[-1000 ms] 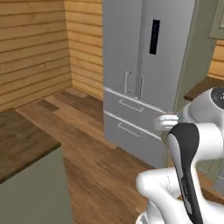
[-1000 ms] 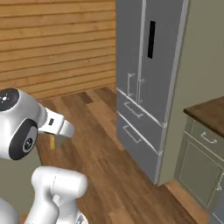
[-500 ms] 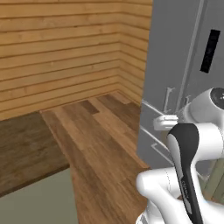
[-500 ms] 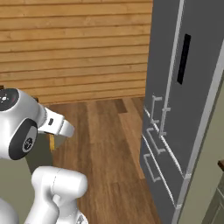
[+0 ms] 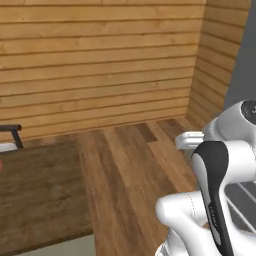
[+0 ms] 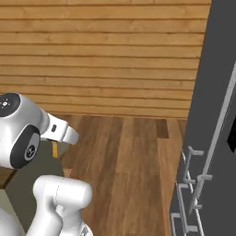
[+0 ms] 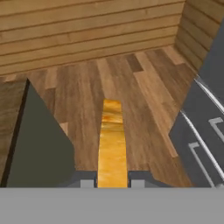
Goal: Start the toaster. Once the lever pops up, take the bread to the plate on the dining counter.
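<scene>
The gripper [image 7: 112,183] pinches the bread [image 7: 112,144] edge-on between its 2 fingers; the slice juts out over the wooden floor [image 7: 144,87]. Toast is light, stiff and crumbly, so a gentle grip near its lower edge seems wise. The dining counter [image 5: 35,195] lies left, a plank wall [image 5: 100,65] beyond.

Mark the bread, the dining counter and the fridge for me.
bread [image 7: 112,144]: hand view, middle of the slice's upturned edge.
dining counter [image 5: 40,195]: left base view, dark wooden top.
fridge [image 6: 216,101]: right base view, grey door panel.
</scene>
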